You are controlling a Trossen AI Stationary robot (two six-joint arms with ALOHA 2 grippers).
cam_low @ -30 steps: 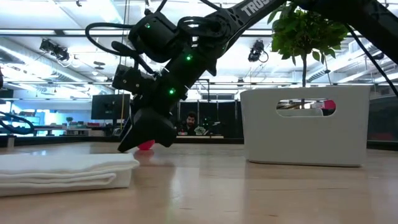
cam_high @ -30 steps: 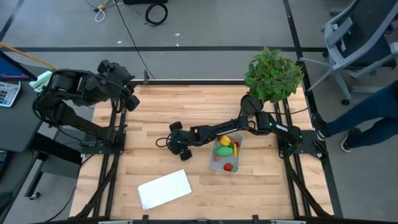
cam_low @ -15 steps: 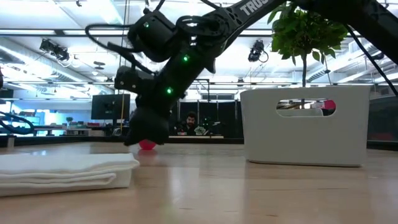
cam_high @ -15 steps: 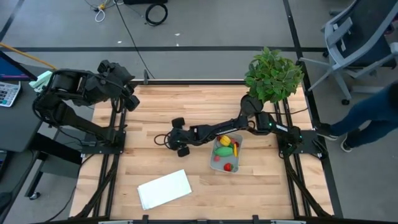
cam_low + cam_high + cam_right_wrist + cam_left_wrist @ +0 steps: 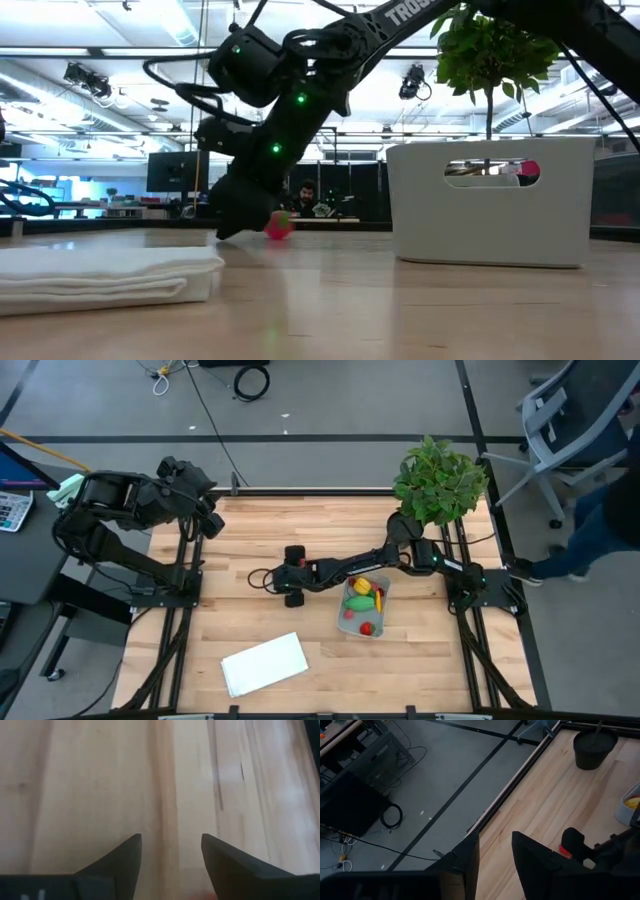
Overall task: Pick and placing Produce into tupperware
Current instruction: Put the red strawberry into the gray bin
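Right gripper (image 5: 284,573) hangs low over the middle of the table (image 5: 250,530), fingers apart and holding nothing, as its wrist view shows only bare wood between them. One small red-pink piece (image 5: 278,226) lies on the table right beside it, apparently not yet grasped. The tupperware (image 5: 350,622), just beside the arm, holds several pieces: green, two yellow, the rest red and pink. Next, the fingers likely need to straddle the loose piece and close. Left gripper (image 5: 210,520) waits, part open and empty, at the far left corner.
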